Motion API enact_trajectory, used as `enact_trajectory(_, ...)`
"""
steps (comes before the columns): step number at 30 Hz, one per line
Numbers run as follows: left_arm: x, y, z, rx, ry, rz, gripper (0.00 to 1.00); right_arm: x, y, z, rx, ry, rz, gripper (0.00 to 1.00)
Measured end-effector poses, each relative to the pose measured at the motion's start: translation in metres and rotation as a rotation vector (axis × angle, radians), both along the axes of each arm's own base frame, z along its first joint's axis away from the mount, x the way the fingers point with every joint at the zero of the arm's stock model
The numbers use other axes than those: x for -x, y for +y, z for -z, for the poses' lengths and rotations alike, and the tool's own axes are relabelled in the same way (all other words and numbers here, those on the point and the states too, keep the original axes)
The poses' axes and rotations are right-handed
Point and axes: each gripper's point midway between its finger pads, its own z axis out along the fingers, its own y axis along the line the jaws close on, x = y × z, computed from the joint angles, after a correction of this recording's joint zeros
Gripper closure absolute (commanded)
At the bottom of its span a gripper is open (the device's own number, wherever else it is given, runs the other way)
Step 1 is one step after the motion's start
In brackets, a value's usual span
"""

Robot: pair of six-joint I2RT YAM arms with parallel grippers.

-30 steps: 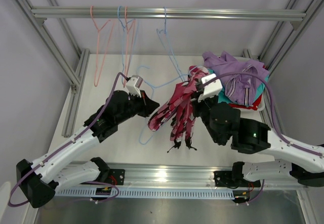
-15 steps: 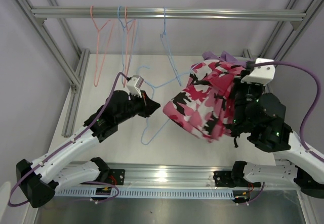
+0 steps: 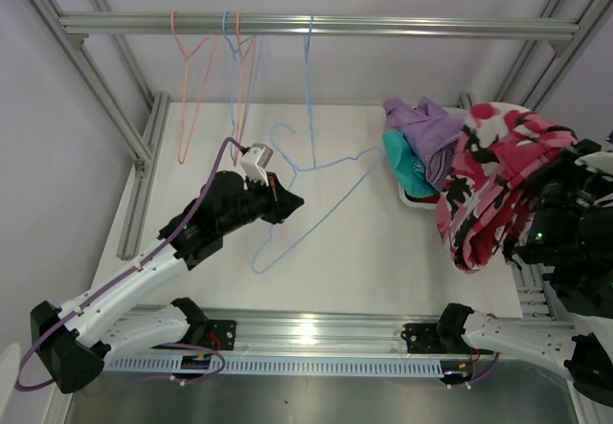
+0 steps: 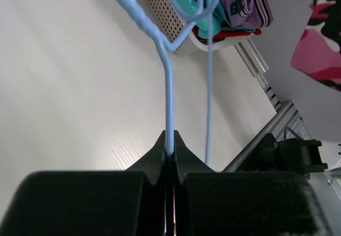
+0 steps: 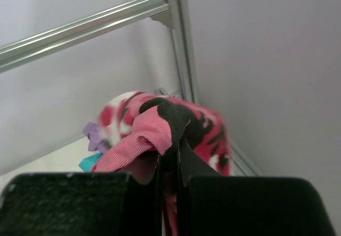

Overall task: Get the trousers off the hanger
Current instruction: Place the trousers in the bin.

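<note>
The pink camouflage trousers [image 3: 498, 180] hang bunched in the air at the far right, off the hanger. My right gripper [image 5: 170, 146] is shut on a fold of their cloth [image 5: 160, 127]; in the top view the cloth hides its fingers. The light-blue wire hanger [image 3: 330, 197] is bare and slants over the table. My left gripper [image 3: 284, 202] is shut on its shoulder wire [image 4: 168, 103], which runs up from between the fingertips [image 4: 169, 149]. Lilac trousers [image 3: 421, 127], teal trousers [image 3: 402, 161] and red trousers [image 4: 224, 32] lie piled in a white basket [image 4: 170, 25].
An aluminium rail [image 3: 383, 27] crosses the back, carrying a pink hanger [image 3: 184, 79], a blue and pink pair [image 3: 239, 70] and a blue hanger [image 3: 309, 89], all bare. Frame posts stand at both sides. The basket [image 3: 412, 197] sits at the table's right edge.
My right gripper has pulled the camouflage trousers off the hanger, to the right and upward. The hanger is now bare and has swung slightly. The left arm has hardly moved.
</note>
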Motion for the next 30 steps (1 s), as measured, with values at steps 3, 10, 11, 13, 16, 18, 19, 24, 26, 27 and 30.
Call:
enact_trajectory(3, 0.000, 0.000, 0.000, 0.000, 0.001, 0.000, 1.00, 0.009, -0.016, -0.003, -0.033, -0.008, 0.034, 1.00)
enact_trajectory(10, 0.000, 0.000, 0.000, 0.000, 0.001, 0.000, 0.99, 0.015, -0.026, 0.004, -0.036, 0.006, 0.072, 1.00)
enact_trajectory(11, 0.000, 0.000, 0.000, 0.000, 0.001, 0.000, 0.99, 0.015, -0.026, 0.007, -0.031, 0.010, 0.077, 1.00)
enact_trajectory(13, 0.000, 0.000, 0.000, 0.000, 0.002, 0.002, 1.00, 0.011, -0.023, 0.016, -0.018, 0.013, 0.094, 1.00)
enact_trajectory(16, 0.001, -0.001, 0.000, 0.001, 0.003, 0.008, 1.00, 0.000, -0.016, 0.033, 0.035, 0.040, 0.141, 1.00)
enact_trajectory(18, 0.002, -0.001, -0.001, 0.000, 0.004, 0.008, 0.99, -0.015, -0.009, 0.038, 0.062, 0.045, 0.175, 1.00)
enact_trajectory(19, 0.002, -0.001, -0.001, 0.001, 0.003, 0.010, 1.00, -0.025, -0.004, 0.040, 0.076, 0.051, 0.184, 1.00)
enact_trajectory(24, 0.002, -0.001, -0.004, 0.003, 0.000, 0.009, 0.99, -0.100, 0.002, 0.067, 0.127, 0.131, 0.201, 1.00)
enact_trajectory(26, 0.002, -0.001, -0.004, 0.002, 0.000, 0.009, 0.99, -0.132, 0.002, 0.089, 0.121, 0.188, 0.168, 1.00)
enact_trajectory(27, 0.002, -0.001, -0.003, 0.001, 0.001, 0.010, 0.99, -0.146, 0.000, 0.101, 0.114, 0.221, 0.151, 1.00)
enact_trajectory(30, 0.002, -0.001, -0.003, 0.000, 0.002, 0.009, 0.99, -0.180, -0.001, 0.122, 0.086, 0.283, 0.105, 1.00)
